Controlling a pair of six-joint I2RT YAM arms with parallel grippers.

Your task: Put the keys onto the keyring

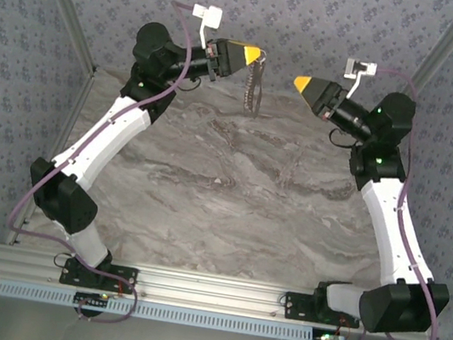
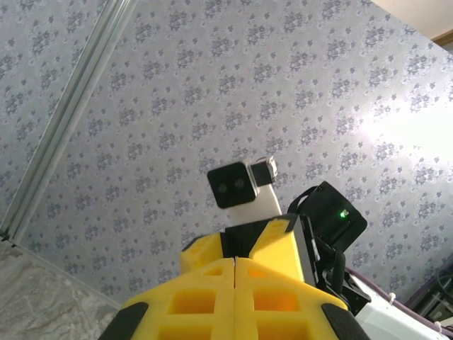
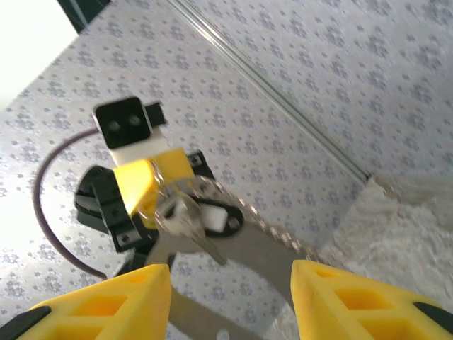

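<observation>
My left gripper (image 1: 256,55) is raised over the far edge of the table, its yellow jaws (image 2: 235,261) pressed together on the keyring. The keyring (image 1: 255,87) dangles from its tip as a thin chain-like loop (image 3: 276,230). In the right wrist view a silvery key (image 3: 185,221) hangs on the ring just under the left gripper (image 3: 138,185), next to a small black and white tag (image 3: 216,216). My right gripper (image 1: 297,82) faces it from the right, a short gap away. Its fingers (image 3: 231,268) stand apart with nothing between them.
A marbled grey table top (image 1: 225,178) lies below both arms. Patterned walls close in the back and sides, with aluminium posts (image 1: 63,6) at the corners. A metal rail (image 1: 207,292) carries the arm bases at the near edge.
</observation>
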